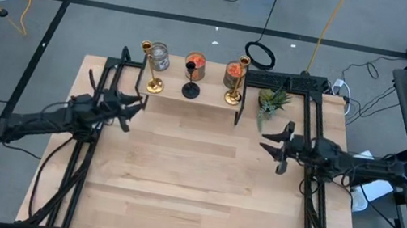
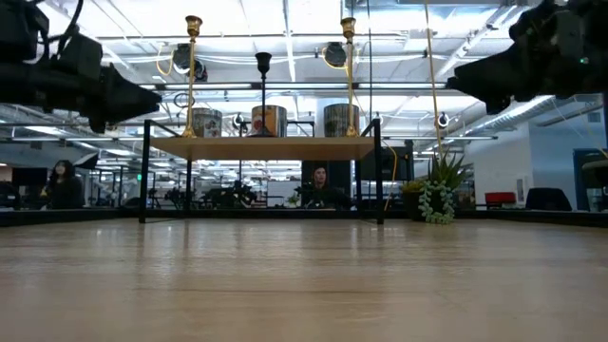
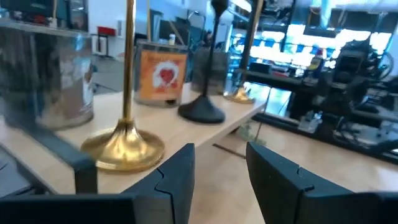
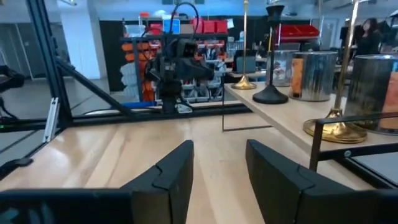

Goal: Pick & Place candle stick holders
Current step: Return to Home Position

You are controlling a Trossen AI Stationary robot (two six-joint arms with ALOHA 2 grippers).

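Black candle stick holder (image 1: 191,79) on shelf (image 1: 188,105), black top overhead too

Left gripper (image 1: 132,113), right gripper (image 1: 267,140): matte black throughout. Each has two flat dark fingers (image 3: 177,183), wedge-shaped, stepped notch on inner edge. Arm links (image 1: 47,118) dark, angular.

The left wrist view cut the top off the nearest gold candle stick holder (image 3: 121,148); the glass jar (image 3: 43,74) beside it was blurred, its label unreadable.
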